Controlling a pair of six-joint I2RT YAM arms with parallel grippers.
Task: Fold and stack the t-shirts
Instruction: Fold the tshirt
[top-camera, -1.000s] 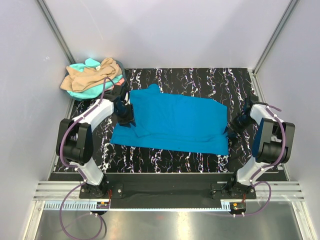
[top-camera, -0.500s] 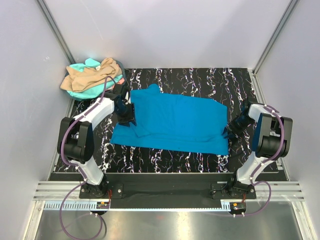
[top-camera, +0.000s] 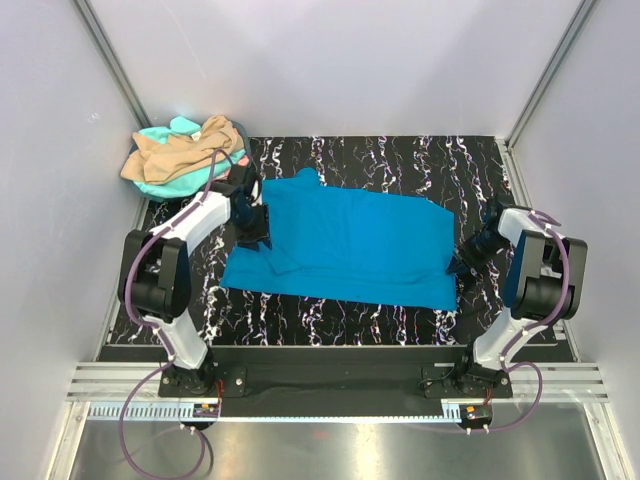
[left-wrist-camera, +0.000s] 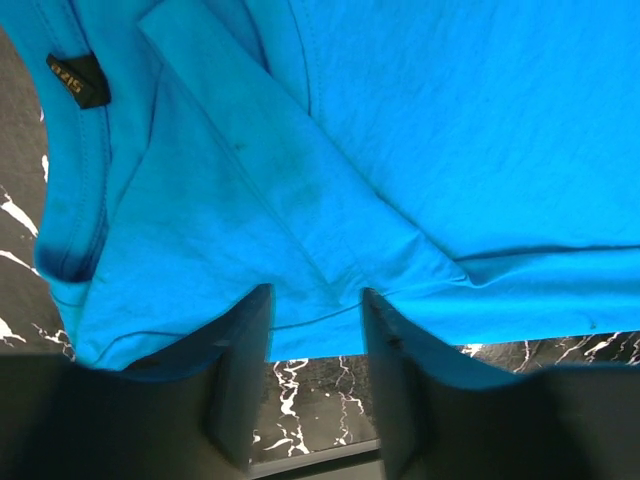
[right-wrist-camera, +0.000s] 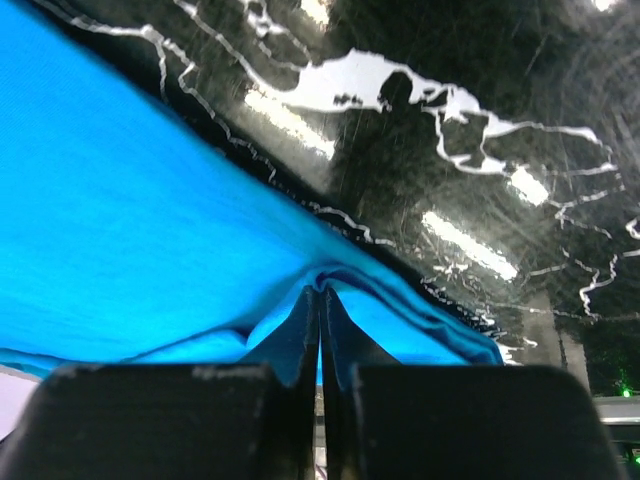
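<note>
While the blue shirt (top-camera: 350, 245) has not shifted from a second ago, the left fingers (top-camera: 250, 226) have edged toward the far edge. The shirt lies mid-surface (top-camera: 400, 155), long axis left-right, collar toward the left edge. Other shirts (top-camera: 180, 152) are heaped at the far left corner. At the left wrist, the left fingers (left-wrist-camera: 240, 385) are spread, straddling the shirt's (left-wrist-camera: 450, 150) edge. At the right wrist, the right fingers (right-wrist-camera: 285, 350) are pressed together, pinching a fold of the shirt (right-wrist-camera: 120, 240).

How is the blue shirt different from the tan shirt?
The blue shirt lies spread out in the middle of the table; the tan shirt sits crumpled atop a mint shirt in the far left corner. The right gripper pinches the blue shirt's edge; no gripper holds the tan shirt. Both are soft cloth.
</note>
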